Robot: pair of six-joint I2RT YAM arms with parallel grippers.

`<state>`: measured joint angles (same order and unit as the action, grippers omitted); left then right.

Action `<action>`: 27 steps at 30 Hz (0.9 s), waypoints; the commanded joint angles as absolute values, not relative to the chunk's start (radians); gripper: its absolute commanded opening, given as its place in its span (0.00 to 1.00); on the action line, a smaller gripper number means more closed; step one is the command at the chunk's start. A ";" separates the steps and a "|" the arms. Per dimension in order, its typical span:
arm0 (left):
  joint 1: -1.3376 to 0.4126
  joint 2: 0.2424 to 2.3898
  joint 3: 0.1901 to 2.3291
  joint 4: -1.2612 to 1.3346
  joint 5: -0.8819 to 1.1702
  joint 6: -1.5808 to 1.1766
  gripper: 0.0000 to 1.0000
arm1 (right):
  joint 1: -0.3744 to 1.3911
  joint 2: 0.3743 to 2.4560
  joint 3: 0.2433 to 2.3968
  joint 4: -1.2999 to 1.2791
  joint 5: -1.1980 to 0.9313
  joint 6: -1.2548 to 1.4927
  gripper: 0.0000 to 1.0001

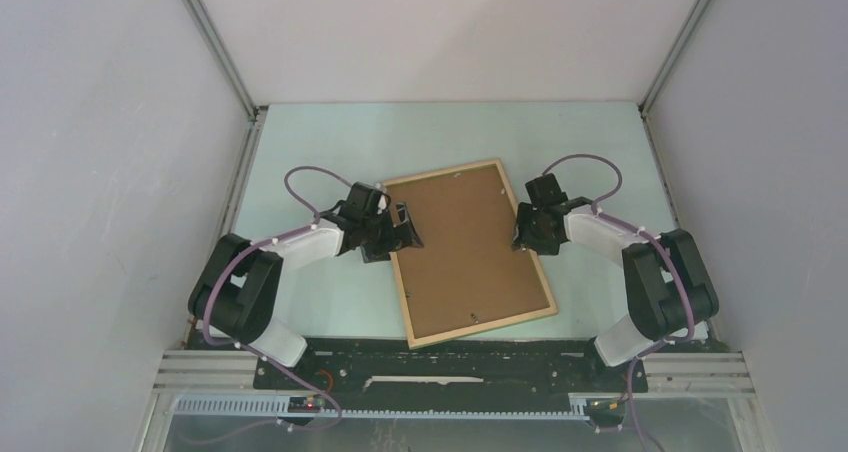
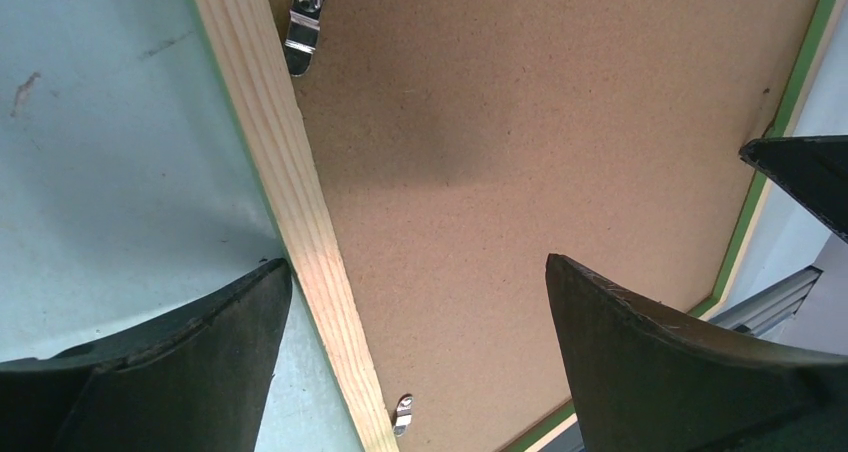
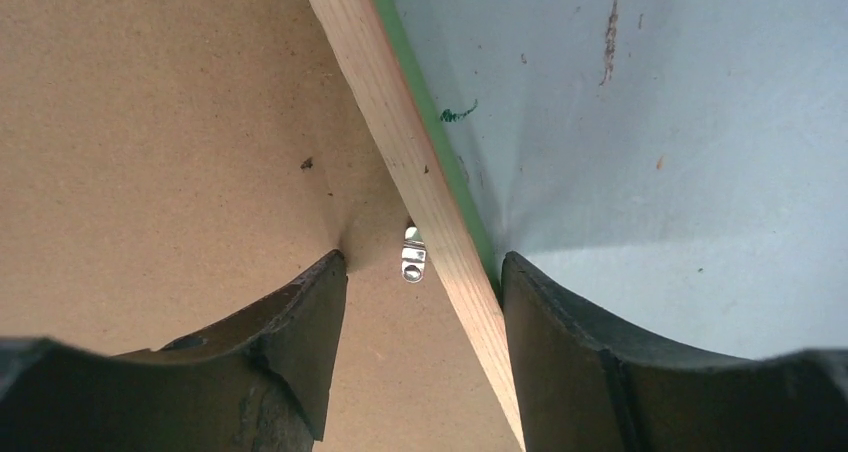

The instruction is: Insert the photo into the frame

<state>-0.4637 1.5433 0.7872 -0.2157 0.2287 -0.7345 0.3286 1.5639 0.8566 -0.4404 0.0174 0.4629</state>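
Right tool (image 3: 422, 260), fingers spread astride one frame (image 1: 484, 328) rail, not clamped; left tool (image 2: 415, 267) spread wide astride the opposite rail.
One photo (image 1: 468, 247), brown back up, seated inside one frame between the two tools, face-down on worktop (image 1: 300, 152), probably for reaching the clips (image 2: 303, 27): two by left tool, one between right tool's fingers.

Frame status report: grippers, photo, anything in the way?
Left gripper open astride frame edge. Right gripper open astride opposite edge. Photo in frame, back up. Nothing blocking.
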 commanded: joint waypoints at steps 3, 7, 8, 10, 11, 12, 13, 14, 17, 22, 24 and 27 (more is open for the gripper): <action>-0.472 1.503 0.740 -0.107 0.279 -0.749 0.99 | 0.373 1.577 0.897 -0.479 0.152 0.506 0.58; -0.472 1.524 0.743 -0.082 0.303 -0.752 0.99 | 0.378 1.578 0.896 -0.476 0.159 0.507 0.42; -0.472 1.527 0.746 -0.081 0.305 -0.752 0.99 | 0.377 1.577 0.896 -0.478 0.160 0.509 0.38; -0.472 1.529 0.750 -0.079 0.302 -0.749 0.99 | 0.377 1.575 0.897 -0.472 0.159 0.508 0.35; -0.472 1.530 0.751 -0.077 0.301 -0.751 0.99 | 0.378 1.578 0.898 -0.471 0.155 0.506 0.33; -0.472 1.531 0.752 -0.075 0.301 -0.752 0.99 | 0.379 1.580 0.902 -0.470 0.150 0.505 0.29; -0.472 1.531 0.751 -0.073 0.302 -0.754 0.99 | 0.379 1.582 0.903 -0.470 0.143 0.505 0.23; -0.472 1.533 0.751 -0.070 0.304 -0.755 0.99 | 0.380 1.584 0.904 -0.467 0.137 0.504 0.17; -0.472 1.545 0.759 -0.072 0.306 -0.753 0.99 | 0.380 1.596 0.903 -0.457 0.115 0.500 0.02; -0.472 1.568 0.792 -0.077 0.299 -0.750 0.99 | 0.373 1.595 0.903 -0.432 0.062 0.484 0.00; -0.472 1.600 0.826 -0.089 0.308 -0.740 1.00 | 0.367 1.593 0.902 -0.418 0.015 0.473 0.00; -0.472 1.670 0.900 -0.114 0.323 -0.726 1.00 | 0.360 1.591 0.897 -0.395 -0.042 0.467 0.00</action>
<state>-0.4595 1.5723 0.8005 -0.1814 0.2481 -0.7330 0.3508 1.5730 0.8841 -0.4744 0.1139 0.4583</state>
